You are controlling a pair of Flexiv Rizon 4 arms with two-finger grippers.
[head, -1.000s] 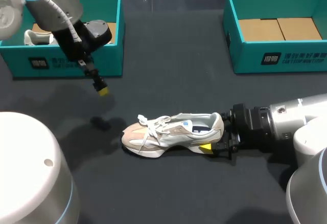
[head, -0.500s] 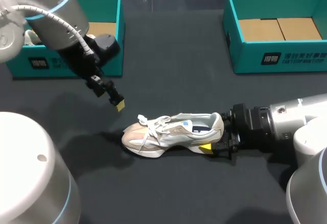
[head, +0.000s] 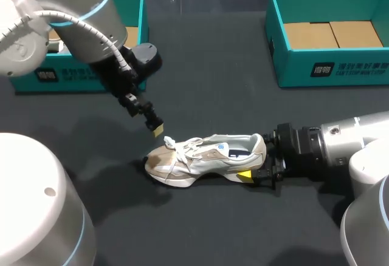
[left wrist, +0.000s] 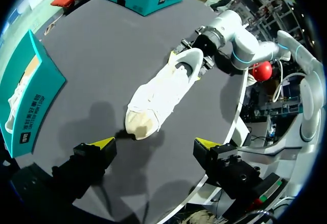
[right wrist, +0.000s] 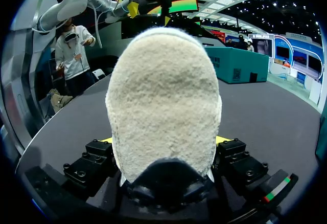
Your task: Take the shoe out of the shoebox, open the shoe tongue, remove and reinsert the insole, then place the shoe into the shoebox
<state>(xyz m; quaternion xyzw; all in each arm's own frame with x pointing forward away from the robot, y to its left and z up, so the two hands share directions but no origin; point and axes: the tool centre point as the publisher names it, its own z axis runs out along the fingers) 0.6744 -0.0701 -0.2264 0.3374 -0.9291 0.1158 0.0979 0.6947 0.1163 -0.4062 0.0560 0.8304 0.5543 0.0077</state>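
Looking down from the head view, I see the shoe [head: 203, 155] resting on its sole on the dark table [head: 206, 84], toe toward my left side and heel toward my right. My right fingers [head: 245, 175] are clamped on the heel, with that arm lying low over the table from the right. My left fingers [head: 157, 130] hang just above the laces near the toe. From here I cannot tell whether they touch the laces. The left box [head: 143, 29] stands behind my left arm. The right box [head: 328, 69] sits at the far right with a bare cardboard floor. Both are well apart from the shoe.

From my left wrist, my left fingers stand wide apart and hold nothing. The toe lies just ahead of them, in line with the gap but not between the tips. The shoe stretches away to its heel, where my right fingers grip it. The left box is off to one side, with a second shoe [left wrist: 13, 109], white, inside it.

From my right wrist, the fuzzy heel fills the space between my right fingers, with a yellow tip pressed against each side. Beyond the shoe, my left arm comes down over the toe end.
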